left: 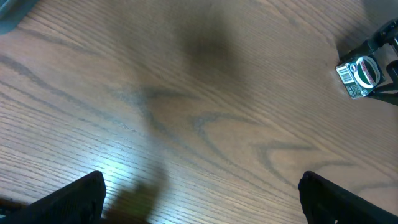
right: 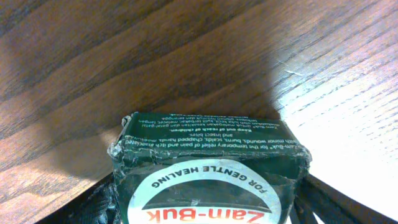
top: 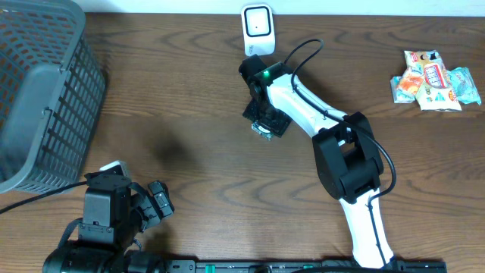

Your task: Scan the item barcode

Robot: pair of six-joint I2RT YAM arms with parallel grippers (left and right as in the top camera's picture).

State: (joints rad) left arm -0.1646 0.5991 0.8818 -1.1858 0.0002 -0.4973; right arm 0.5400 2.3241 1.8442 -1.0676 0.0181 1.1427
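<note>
Green ointment box inside the right pincer, centre of the table.
Its fingers flank the box, wide apart; actual grip I cannot tell. Left pincer, lower left, gapes fully, empty. Beyond, a white scanner stands at top centre, near the box.

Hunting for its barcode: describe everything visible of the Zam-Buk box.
The Zam-Buk box is small, dark green cardboard with white print and a round white label reading "for gentle healing"; its edges look scuffed. A barcode shows on one side. It sits above the wooden table between the right gripper's fingers; whether they grip it is unclear.
</note>
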